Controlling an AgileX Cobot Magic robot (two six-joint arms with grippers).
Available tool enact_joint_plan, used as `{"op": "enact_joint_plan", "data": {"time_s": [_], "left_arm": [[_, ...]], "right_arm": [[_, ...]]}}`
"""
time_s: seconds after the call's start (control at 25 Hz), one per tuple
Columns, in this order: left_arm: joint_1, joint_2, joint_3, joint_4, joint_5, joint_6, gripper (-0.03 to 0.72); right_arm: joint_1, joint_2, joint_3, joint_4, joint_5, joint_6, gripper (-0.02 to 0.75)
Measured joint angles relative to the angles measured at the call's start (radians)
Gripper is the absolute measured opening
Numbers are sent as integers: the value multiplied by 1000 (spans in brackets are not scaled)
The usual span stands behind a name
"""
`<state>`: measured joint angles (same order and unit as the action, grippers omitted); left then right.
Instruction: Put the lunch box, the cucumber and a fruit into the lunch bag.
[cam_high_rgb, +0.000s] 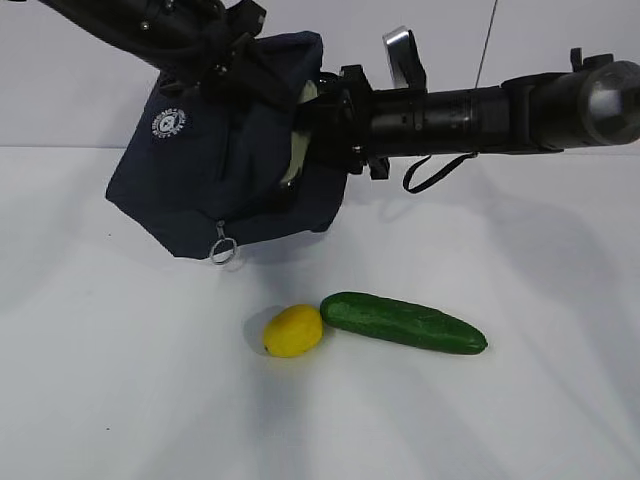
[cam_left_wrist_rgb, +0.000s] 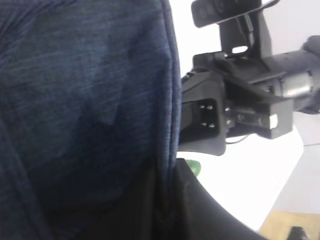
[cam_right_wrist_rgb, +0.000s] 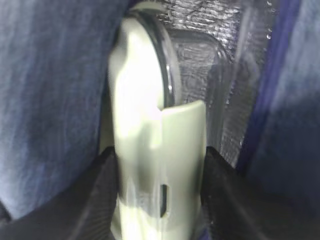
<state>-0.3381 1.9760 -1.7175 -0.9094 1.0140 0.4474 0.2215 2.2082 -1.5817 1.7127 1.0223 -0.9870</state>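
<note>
- Right now my right end effector (cam_right_wrist_rgb: 160, 200) is clamped on the lunch box (cam_right_wrist_rgb: 150, 150), its dark pads pressing the pale green lid edge from both sides, and the box stands on edge inside the lunch bag (cam_high_rgb: 225, 170).
- In my right wrist view the box's long axis runs straight ahead of me into the bag, with silver lining beyond it and navy fabric on both sides; so the move ahead, as I judge it, is further in along that same line.
- My left end effector (cam_high_rgb: 215, 45) is clenched tight near the top of the bag and seems to hold it up and tilted off the surface (cam_high_rgb: 120, 400), though I cannot make out exactly which part of the fabric it pinches.
- The bag's mouth faces right, towards my right arm, and its silver ring zipper pull (cam_high_rgb: 223, 249) hangs at the lower front.
- The fruit (cam_high_rgb: 292, 330) and the cucumber (cam_high_rgb: 403, 322) lie on the surface below the bag, just beside each other, the cucumber's long axis running left to right with a slight slant.
- Both are still out of the bag; my right arm is nearer the cucumber.
- What could snag the box is the loose fabric at the opening, close on its left side.
</note>
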Motion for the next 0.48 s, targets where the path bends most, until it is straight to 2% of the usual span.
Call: {"op": "enact_joint_plan", "data": {"time_s": [0.24, 0.48], "left_arm": [[-2, 0, 0, -43, 56, 0, 32], [-2, 0, 0, -44, 72, 0, 32]], "right_arm": [[0, 2, -2, 0, 65, -168, 389], [0, 4, -2, 0, 70, -213, 389]]}}
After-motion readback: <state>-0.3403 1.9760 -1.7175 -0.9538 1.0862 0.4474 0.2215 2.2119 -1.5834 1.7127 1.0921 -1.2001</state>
